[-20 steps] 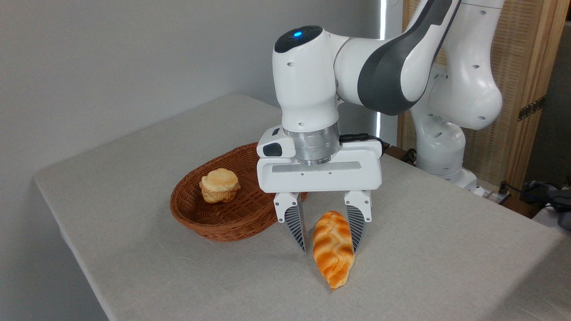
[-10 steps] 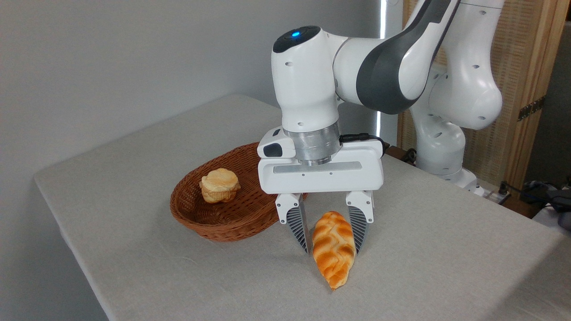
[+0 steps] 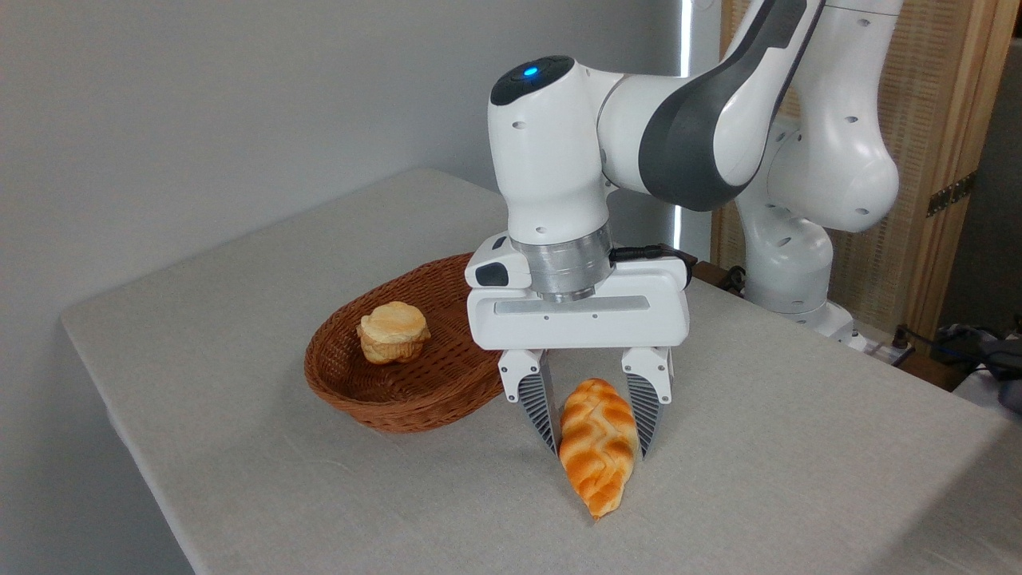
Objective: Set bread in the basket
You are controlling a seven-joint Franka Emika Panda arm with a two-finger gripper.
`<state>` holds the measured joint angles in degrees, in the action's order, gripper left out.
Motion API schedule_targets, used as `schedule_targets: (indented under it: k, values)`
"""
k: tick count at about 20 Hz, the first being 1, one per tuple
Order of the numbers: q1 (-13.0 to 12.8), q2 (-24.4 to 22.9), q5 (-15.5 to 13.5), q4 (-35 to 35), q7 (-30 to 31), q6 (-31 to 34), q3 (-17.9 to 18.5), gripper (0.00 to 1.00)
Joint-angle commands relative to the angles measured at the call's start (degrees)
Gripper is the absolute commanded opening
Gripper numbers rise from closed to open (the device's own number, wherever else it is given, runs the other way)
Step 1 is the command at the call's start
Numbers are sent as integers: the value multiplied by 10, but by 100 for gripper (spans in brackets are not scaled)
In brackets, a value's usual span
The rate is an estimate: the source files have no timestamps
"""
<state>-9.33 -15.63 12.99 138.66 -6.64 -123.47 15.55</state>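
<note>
Bread (image 3: 599,447) is seen lying on the table (image 3: 758,447), just right of the basket (image 3: 399,375), in which a small bun (image 3: 391,331) sits. The gripper (image 3: 597,443) is pointed straight down from the bent arm (image 3: 687,120), its fingers (image 3: 539,399) set close on either side of the loaf; they are open and do not grip it.

Feed I watched: bright, even, sharp; daylight strip behind the arm (image 3: 695,144); soft shadow on the table (image 3: 319,495); slight gloss on the bread (image 3: 599,447).
</note>
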Motion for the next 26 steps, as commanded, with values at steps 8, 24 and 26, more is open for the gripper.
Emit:
schedule_targets:
  k: [8,24,26]
  values:
    - [-7,-5,8,3,-56,-10,4,45]
    - [-9,-5,5,3,-56,-10,3,36]
    - [-12,-5,6,3,-57,-10,3,28]
